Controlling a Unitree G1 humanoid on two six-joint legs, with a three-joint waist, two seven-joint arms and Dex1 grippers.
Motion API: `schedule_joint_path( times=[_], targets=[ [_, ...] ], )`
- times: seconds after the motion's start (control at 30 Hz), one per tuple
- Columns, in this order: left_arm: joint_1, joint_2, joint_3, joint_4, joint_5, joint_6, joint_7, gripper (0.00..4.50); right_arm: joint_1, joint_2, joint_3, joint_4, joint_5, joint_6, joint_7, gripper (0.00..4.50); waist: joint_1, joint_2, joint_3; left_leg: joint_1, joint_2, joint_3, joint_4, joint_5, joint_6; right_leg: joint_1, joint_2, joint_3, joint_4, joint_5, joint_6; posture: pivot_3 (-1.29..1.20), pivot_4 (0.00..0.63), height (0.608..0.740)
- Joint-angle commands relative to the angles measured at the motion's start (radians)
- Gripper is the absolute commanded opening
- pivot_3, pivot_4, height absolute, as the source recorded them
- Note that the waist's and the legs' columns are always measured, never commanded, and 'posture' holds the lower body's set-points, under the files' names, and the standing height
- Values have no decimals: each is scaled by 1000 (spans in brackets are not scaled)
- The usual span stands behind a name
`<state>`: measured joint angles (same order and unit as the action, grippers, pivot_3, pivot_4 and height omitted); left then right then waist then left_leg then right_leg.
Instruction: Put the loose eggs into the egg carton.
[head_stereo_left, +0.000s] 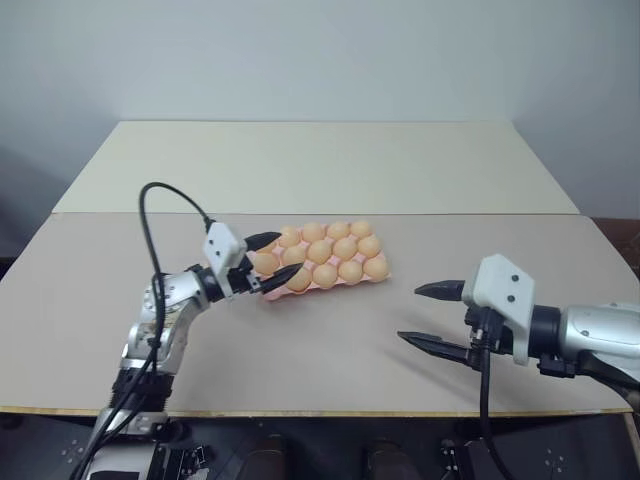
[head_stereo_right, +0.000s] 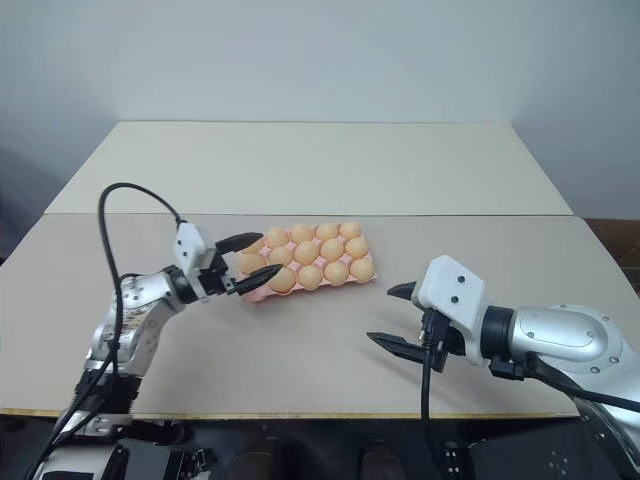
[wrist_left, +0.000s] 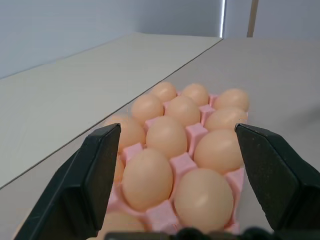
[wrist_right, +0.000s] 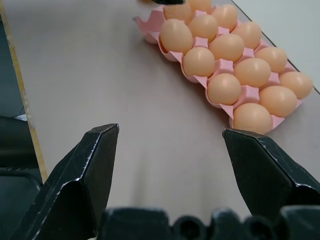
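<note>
The pink egg carton (head_stereo_left: 336, 286) lies mid-table with light tan-orange eggs (head_stereo_left: 326, 250) in its cups. Every egg I see sits in a cup; no loose eggs are in view. My left gripper (head_stereo_left: 288, 252) is open at the carton's left end, pointing level along the rows, its black fingers (wrist_left: 100, 170) standing either side of the end eggs (wrist_left: 147, 177) without touching them. My right gripper (head_stereo_left: 409, 313) hangs open over bare table to the right of the carton (wrist_right: 150, 27), with nothing between its fingers.
The carton sits on a grey-brown tabletop (head_stereo_left: 330, 360), and a second, paler table (head_stereo_left: 320, 165) adjoins it behind. A black cable (head_stereo_left: 150, 250) loops above my left arm. The table's front edge (head_stereo_left: 300, 411) runs close below both arms.
</note>
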<state>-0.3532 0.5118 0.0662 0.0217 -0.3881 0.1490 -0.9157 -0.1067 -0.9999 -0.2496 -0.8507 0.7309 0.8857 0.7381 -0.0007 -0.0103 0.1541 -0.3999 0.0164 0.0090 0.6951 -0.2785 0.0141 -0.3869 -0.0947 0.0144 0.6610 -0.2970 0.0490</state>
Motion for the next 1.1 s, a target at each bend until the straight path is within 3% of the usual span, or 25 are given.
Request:
schedule_joint_path(
  times=[0.03,0.27,0.43,0.6,0.8,0.93,1.1],
  targets=[
    [78,110,125,-136,-87,65,-38,3965,-2,-13,-29,-4,6,-23,11,3893,-7,0,0,0,0,0,0,0,0,0,0,0,0,0,0,0,150,740],
    [354,312,396,-321,-217,237,-79,3965,-8,-46,-32,38,4,-57,90,3893,-11,0,0,1,2,0,-1,0,0,1,-1,0,0,0,0,0,150,740],
    [498,330,515,-402,-236,285,-61,3965,-39,-61,4,82,-10,-88,133,3893,-5,-1,0,2,2,0,-1,0,0,1,-1,-1,0,0,0,0,150,740],
    [552,326,543,-455,-230,332,-9,3965,-75,-67,43,113,-22,-106,163,3893,-1,-1,0,2,1,0,-1,0,0,1,-1,0,-1,0,0,0,150,740],
    [496,340,465,-471,-176,396,97,3965,-99,-67,63,126,-32,-104,174,3893,1,-1,0,1,1,0,-1,0,0,1,-1,0,-1,0,0,0,150,740],
    [316,338,304,-418,-74,525,272,3965,-106,-66,64,125,-30,-91,171,3893,13,-1,0,2,0,-1,-1,0,0,1,-1,0,0,0,0,0,150,740],
    [106,294,125,-329,1,643,376,3965,-101,-70,54,115,-28,-78,166,3893,11,-1,0,0,-1,-1,-1,0,0,-1,0,0,0,0,0,0,150,740]
  ],
)
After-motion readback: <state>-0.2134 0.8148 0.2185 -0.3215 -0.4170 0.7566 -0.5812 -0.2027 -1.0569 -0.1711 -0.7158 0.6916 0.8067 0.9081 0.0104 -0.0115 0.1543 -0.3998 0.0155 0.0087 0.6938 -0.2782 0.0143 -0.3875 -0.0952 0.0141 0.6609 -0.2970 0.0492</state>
